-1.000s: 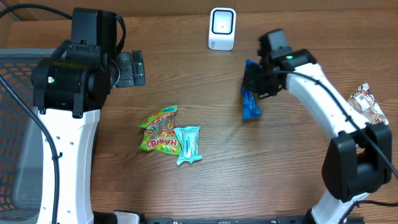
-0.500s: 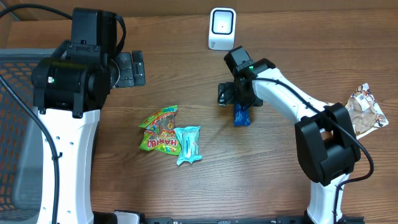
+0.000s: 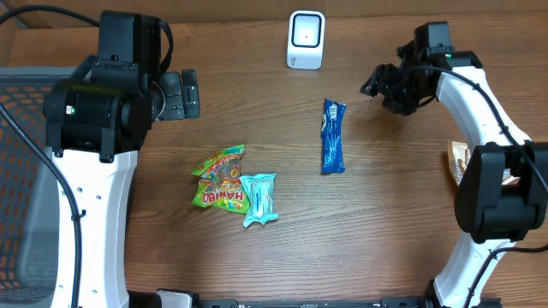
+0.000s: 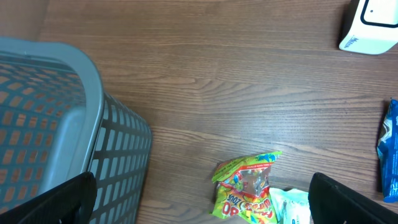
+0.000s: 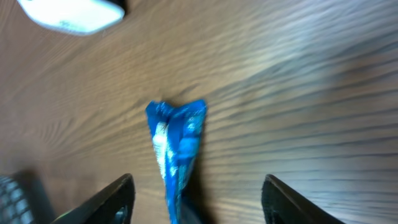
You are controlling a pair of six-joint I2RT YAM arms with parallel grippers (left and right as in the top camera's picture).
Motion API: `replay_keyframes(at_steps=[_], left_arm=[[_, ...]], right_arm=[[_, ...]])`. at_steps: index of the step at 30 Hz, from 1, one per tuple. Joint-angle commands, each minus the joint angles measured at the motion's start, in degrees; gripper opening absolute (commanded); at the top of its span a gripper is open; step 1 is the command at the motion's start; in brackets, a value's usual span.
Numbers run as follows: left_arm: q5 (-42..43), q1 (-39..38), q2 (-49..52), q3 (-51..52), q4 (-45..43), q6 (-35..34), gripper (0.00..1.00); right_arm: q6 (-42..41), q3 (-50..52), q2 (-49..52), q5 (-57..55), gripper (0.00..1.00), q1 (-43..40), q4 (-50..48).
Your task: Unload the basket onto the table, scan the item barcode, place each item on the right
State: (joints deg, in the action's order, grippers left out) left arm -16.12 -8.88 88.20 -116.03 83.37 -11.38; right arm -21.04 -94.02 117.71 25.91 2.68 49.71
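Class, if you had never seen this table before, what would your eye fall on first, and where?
The long blue snack wrapper lies alone mid-table, in front of the white scanner at the far edge. Left of it, a bright green Haribo bag touches a pale blue packet.

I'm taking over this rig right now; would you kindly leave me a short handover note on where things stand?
Grippers: the left tool is open and empty, left of the scanner. The right tool is open and empty, right of the scanner.
Items: the blue packet lies flat on the table in front of the scanner, clear of both tools. The gummy bag and light-blue packet lie side by side further left.
Done: no scan that the pictures confirm.
Left: pick up an item and show its barcode to the scanner.
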Motion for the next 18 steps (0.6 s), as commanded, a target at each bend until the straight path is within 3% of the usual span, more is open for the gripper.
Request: replay_keyframes(at_steps=[1,7,16,18], left_arm=[[-0.79,0.24,0.20,-0.74,-0.02,1.29,1.00],[-0.79,0.24,0.20,-0.74,-0.02,1.29,1.00],[-0.79,0.24,0.20,-0.74,-0.02,1.29,1.00],[-0.79,0.24,0.20,-0.74,-0.02,1.29,1.00]], right_arm=[[2.78,1.68,4.04,8.33,0.64,1.88,-0.59],[0.87,1.95,9.60,11.98,0.63,3.41,-3.17],[-1.68,2.64,13.27,11.13,0.34,3.69,-10.56],[-1.66,2.60,13.27,11.10,0.22,3.69,-10.99]])
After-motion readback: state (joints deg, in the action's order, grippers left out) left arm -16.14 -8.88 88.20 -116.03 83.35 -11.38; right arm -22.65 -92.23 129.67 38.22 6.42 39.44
